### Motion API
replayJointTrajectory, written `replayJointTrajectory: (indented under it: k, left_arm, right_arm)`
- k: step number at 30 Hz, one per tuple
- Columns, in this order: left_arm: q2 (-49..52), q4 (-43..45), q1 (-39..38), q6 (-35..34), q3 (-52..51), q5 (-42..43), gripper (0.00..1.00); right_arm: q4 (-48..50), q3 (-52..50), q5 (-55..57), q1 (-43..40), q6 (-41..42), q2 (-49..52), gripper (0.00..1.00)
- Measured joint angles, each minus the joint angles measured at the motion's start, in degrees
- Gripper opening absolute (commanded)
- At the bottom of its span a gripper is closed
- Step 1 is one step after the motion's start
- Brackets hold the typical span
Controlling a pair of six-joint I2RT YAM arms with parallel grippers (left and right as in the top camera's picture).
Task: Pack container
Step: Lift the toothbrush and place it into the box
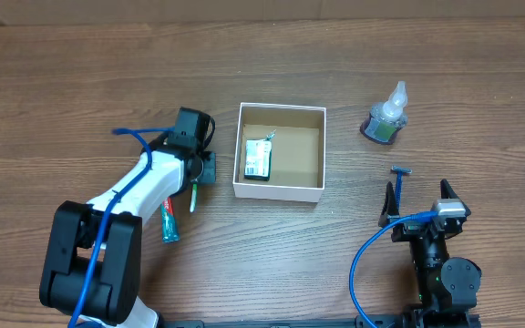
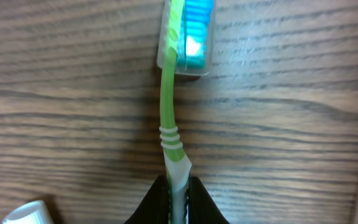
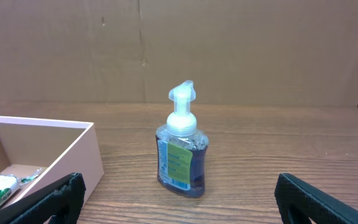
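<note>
1. Left of the container, a toothpaste tube [image 1: 169,221] is lying on the counter [image 1: 62,91].
2. Just left of the container, the left end effector [image 2: 178,198] is pinching a green toothbrush [image 2: 168,106] by its handle.
3. The container [image 1: 278,191] is sitting mid-counter, holding a green-and-white packet [image 1: 259,157].
4. Right of the container, a pump bottle [image 3: 182,149] is standing upright, a razor [image 1: 399,180] is lying flat, and the right end effector [image 1: 416,196] is gaping wide, holding nothing.

Packet [image 1: 258,157] in container [image 1: 278,191]; toothbrush [image 2: 166,99] left of it, bottle [image 1: 386,117] right

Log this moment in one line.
left gripper: shut on toothbrush handle | right gripper: open | container: holds one packet | pump bottle, razor, toothpaste tube: on table
</note>
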Motion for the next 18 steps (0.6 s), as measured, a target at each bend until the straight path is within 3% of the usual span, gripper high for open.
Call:
replayJointTrajectory:
  k: [11,18]
  left_arm:
    - [-2.36,-17.68,-0.48,0.15,15.37,-1.38,0.07]
    - [-8.00,-20.41,-5.88,-1.36,23.34,-1.46,0.10]
  right_arm:
    - [0.00,0.00,0.00,0.00,0.00,0.00,1.00]
    - [0.00,0.00,-0.02,0.00,-0.04,0.00,1.00]
